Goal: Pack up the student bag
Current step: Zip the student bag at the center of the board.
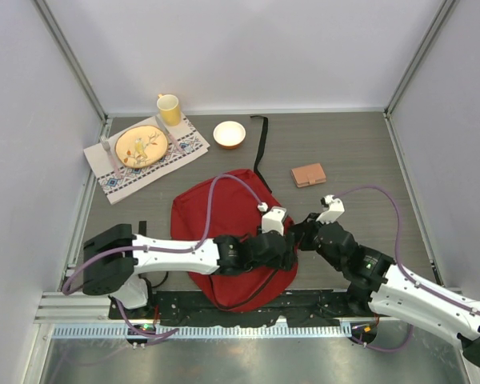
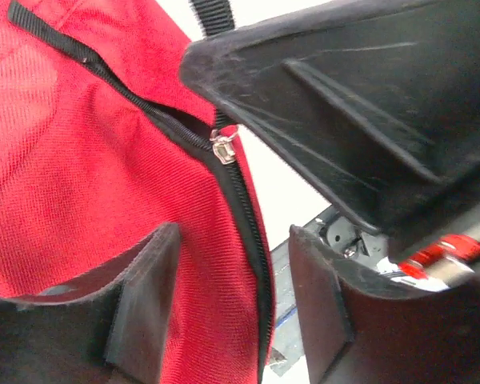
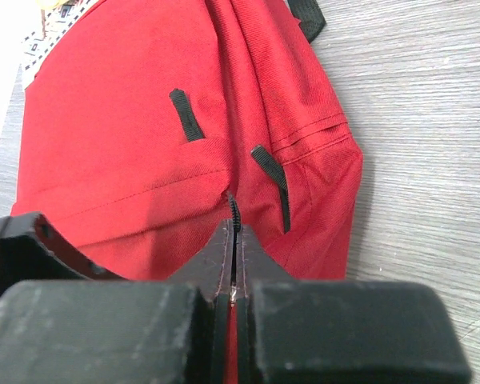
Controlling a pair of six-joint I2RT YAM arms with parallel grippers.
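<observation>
The student bag [image 1: 224,212] is a dark-red backpack lying flat in the middle of the table, its black strap [image 1: 260,152] trailing toward the back. My left gripper [image 1: 290,245] is open at the bag's right edge; in the left wrist view [image 2: 234,264] its fingers straddle the red fabric [image 2: 80,176] and the black zipper line [image 2: 252,232], holding nothing. My right gripper [image 1: 304,232] is shut on the zipper pull [image 3: 234,210] at the bag's edge [image 3: 144,120]. The metal slider [image 2: 224,148] shows just below the right gripper's fingertip.
A brown wallet-like item [image 1: 308,174] lies right of the bag. At the back left a patterned placemat [image 1: 180,152] carries a plate [image 1: 141,145] with cutlery, beside a yellow mug [image 1: 170,108] and a small bowl [image 1: 229,134]. Grey walls enclose the table.
</observation>
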